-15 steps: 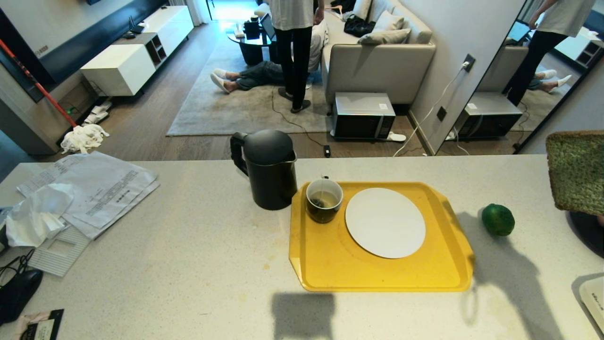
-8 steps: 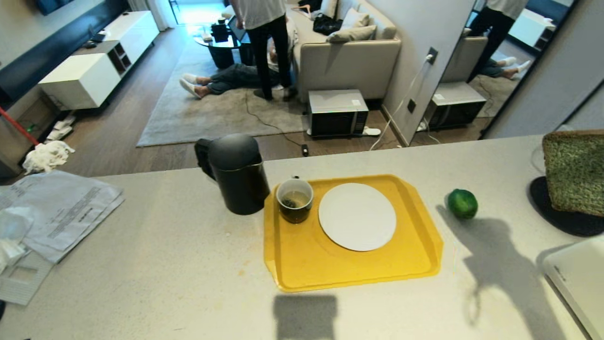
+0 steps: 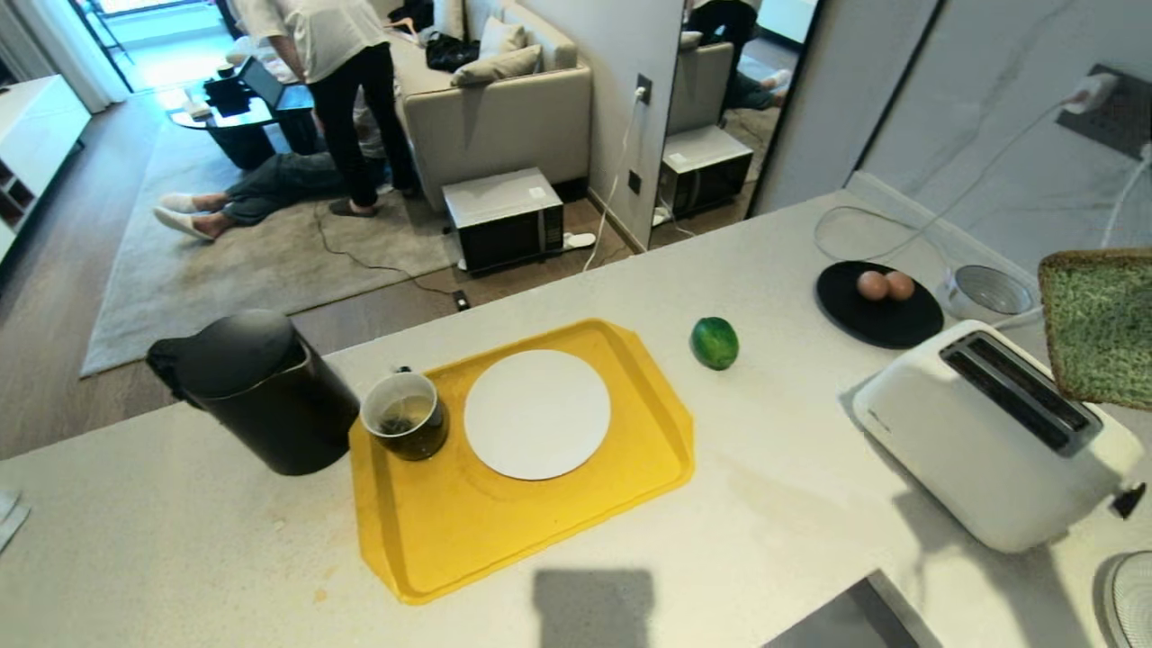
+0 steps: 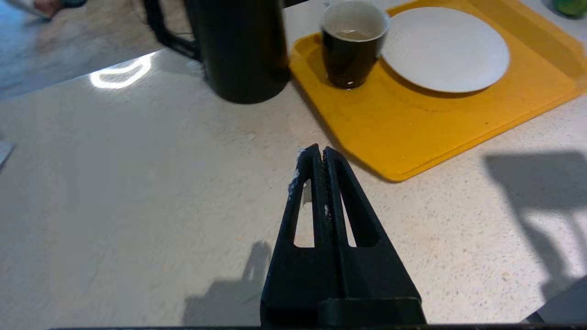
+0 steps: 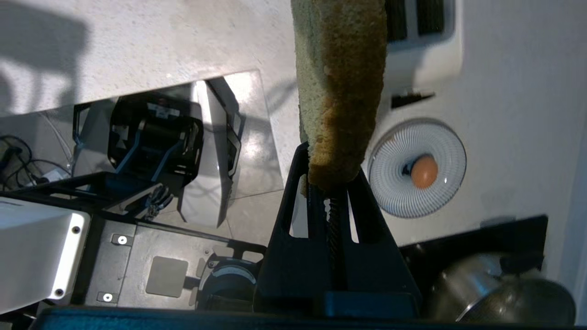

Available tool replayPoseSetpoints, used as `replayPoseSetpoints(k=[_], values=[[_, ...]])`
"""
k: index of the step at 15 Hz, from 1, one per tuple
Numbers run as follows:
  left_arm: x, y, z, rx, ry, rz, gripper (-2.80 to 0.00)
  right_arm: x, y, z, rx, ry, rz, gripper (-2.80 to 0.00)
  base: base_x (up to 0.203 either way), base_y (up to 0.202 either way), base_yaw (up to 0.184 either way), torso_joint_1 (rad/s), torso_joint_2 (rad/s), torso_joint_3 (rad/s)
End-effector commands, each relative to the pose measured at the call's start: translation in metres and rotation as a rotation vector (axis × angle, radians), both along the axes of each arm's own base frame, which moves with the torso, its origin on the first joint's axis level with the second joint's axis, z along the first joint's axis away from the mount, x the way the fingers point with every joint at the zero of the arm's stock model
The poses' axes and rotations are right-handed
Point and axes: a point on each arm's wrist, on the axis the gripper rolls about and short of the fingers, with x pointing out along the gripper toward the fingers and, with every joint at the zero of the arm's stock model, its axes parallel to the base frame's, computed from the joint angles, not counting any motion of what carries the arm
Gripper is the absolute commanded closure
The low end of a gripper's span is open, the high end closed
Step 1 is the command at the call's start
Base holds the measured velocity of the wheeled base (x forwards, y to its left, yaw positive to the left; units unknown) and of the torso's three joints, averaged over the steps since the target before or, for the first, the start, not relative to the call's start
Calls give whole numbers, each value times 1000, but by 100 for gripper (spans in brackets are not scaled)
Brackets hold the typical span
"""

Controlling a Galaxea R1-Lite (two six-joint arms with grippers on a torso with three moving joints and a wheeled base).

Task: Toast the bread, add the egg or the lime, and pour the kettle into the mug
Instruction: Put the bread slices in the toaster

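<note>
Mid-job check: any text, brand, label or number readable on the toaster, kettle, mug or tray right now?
None can be read.
toaster: faint mark on its side, too small to read.
kettle, mug, yellow tray: no lettering shows.
microwave on the floor: small sticker, unreadable.

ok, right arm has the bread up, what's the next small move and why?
Probably carry the bread over the toaster and line it up with a slot. The right end effector is shut on the slice's side edge, it hangs upright near the toaster's lever end, and both slots look empty.
</note>
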Motion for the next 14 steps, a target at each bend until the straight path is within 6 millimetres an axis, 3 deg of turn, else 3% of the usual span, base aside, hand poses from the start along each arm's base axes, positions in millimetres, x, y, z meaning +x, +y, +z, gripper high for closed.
replayPoseSetpoints(k=[1,5,14], values=[[0,0,0,0,1,1,0,0,0,-1,0,10,3,0,3,10,-168,7,7,7],[0,0,0,0,1,-1,0,3,0,-3,2,22,4,0,1,7,-131,3,4,3],[0,0,0,0,2,0,0,11,-1,-2,-8,29,-10,0,0,0,0,0,0,0]])
